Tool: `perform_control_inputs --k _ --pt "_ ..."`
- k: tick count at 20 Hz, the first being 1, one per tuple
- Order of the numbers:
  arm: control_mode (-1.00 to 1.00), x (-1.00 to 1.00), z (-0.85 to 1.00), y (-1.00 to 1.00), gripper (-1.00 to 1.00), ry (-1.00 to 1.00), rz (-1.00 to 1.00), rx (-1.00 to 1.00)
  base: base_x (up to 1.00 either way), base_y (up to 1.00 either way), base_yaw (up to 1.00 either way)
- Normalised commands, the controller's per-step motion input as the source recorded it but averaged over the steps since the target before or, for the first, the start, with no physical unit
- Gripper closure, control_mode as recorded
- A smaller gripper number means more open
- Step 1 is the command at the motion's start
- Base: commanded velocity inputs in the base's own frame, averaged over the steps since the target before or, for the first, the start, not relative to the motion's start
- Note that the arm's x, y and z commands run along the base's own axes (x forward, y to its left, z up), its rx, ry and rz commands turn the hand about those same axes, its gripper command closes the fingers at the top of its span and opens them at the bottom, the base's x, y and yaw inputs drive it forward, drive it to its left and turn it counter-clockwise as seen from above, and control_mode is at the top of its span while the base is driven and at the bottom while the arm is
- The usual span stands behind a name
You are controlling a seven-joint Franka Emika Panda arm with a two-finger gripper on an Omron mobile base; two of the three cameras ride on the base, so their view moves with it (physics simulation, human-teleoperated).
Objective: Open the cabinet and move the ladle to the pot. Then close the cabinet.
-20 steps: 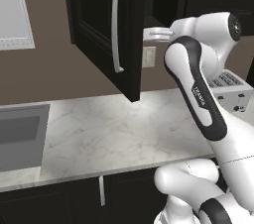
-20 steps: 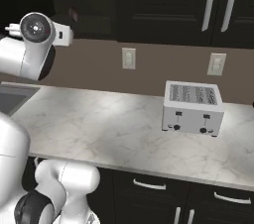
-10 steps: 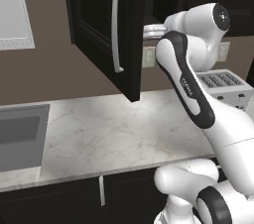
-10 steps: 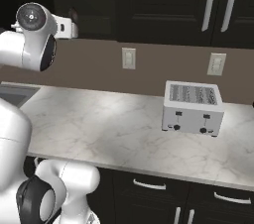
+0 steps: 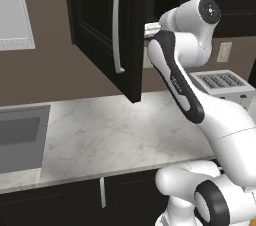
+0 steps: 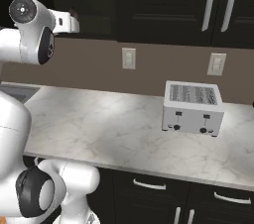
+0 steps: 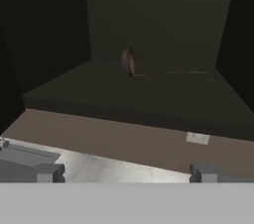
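Observation:
The cabinet [image 5: 97, 25] stands open, its door swung out toward me with the long silver handle [image 5: 118, 25] on its face. My hand is raised to the opening, just right of the door's edge. In the hand view the ladle [image 7: 130, 62] lies on the dark shelf [image 7: 99, 94]. Its brownish bowl is to the left and its thin handle runs off to the right. My gripper [image 7: 126, 172] is open and empty, well short of the ladle, with both fingertips [image 7: 49, 172] low in that view. The pot is out of view.
A white toaster [image 6: 192, 108] stands on the marble counter [image 6: 99, 124] to the right, below two wall outlets. A sink [image 5: 20, 137] is set into the counter at the far left. More black upper cabinets [image 6: 163, 0] hang to the right.
The arm has lifted, and the hand has risen a little toward the open cabinet. The gripper has stayed open and the door has not moved.

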Motion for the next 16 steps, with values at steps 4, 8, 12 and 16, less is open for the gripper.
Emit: perform_control_inputs --k 4,8,12,16 --pt "-1.00 0.18 0.01 0.00 -1.00 0.00 -0.10 -0.06 0.00 0.00 0.00" --pt "-1.00 0.25 0.00 0.00 -1.00 0.00 -0.09 -0.03 0.00 0.00 0.00" --pt "-1.00 0.28 0.00 0.00 -1.00 0.00 -0.07 0.00 0.00 0.00 0.00" --pt "-1.00 0.25 0.00 0.00 -1.00 0.00 -0.06 0.00 0.00 0.00 0.00"
